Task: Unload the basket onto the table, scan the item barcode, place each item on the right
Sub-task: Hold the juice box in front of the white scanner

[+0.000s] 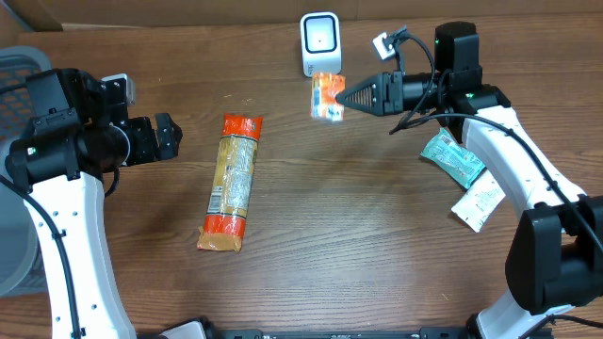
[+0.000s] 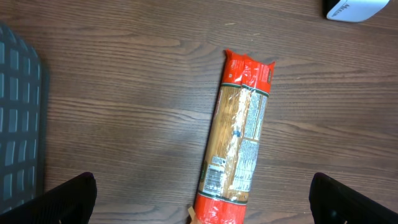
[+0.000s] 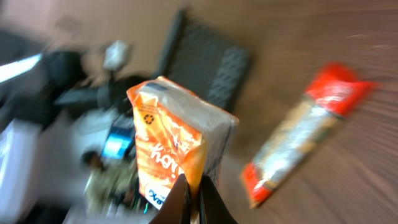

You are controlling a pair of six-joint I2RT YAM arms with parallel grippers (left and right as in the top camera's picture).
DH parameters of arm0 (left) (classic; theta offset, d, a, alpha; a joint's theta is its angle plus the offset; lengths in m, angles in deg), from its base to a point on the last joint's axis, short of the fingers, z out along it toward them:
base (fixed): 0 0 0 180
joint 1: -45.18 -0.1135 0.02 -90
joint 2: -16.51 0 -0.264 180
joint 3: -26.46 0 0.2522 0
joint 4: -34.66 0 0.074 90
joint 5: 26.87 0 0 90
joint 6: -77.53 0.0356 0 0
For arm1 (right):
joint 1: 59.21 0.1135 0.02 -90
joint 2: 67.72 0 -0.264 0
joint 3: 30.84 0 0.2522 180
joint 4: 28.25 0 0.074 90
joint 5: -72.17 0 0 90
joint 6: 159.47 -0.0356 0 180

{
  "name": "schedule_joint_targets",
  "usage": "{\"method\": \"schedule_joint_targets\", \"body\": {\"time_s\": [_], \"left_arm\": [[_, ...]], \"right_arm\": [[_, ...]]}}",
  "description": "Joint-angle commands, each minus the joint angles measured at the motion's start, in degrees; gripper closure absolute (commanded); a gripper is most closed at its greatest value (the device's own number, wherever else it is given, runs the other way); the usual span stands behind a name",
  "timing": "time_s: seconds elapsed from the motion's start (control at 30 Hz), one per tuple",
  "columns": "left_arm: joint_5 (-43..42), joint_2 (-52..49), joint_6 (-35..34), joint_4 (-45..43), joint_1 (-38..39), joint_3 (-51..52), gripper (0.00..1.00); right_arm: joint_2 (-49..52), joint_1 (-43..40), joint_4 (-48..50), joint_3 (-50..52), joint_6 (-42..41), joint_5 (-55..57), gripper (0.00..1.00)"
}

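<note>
**Orange packet held up at the scanner**

The right gripper [image 1: 344, 95] is clamped shut on the edge of a small orange packet [image 1: 327, 97]. It holds the packet off the surface [image 1: 358, 245], just in front of the white scanner [image 1: 320, 42] at the back. Pickup and carry look done. What seems left is turning the barcode to the scanner's face and getting a read. Whether the code faces it now cannot be told, as the wrist view is blurred. The left gripper [image 1: 168, 138] is spread wide and empty, near the long pasta pack [image 1: 233, 182] lying flat. A teal packet [image 1: 452, 158] and a white packet [image 1: 479, 202] lie to the right, perhaps waiting their turn.
</note>
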Motion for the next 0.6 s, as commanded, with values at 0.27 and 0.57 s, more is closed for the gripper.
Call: {"method": "schedule_joint_targets", "body": {"time_s": [0.27, 0.57], "left_arm": [[-0.70, 0.96, 1.31, -0.04, 0.28, -1.07, 0.00], [-0.68, 0.96, 1.31, -0.04, 0.28, -1.07, 0.00]], "right_arm": [[-1.01, 9.90, -26.73, -19.37, 11.06, 63.06, 0.97], [10.58, 14.27, -32.02, -40.94, 25.24, 87.01, 0.97]]}}
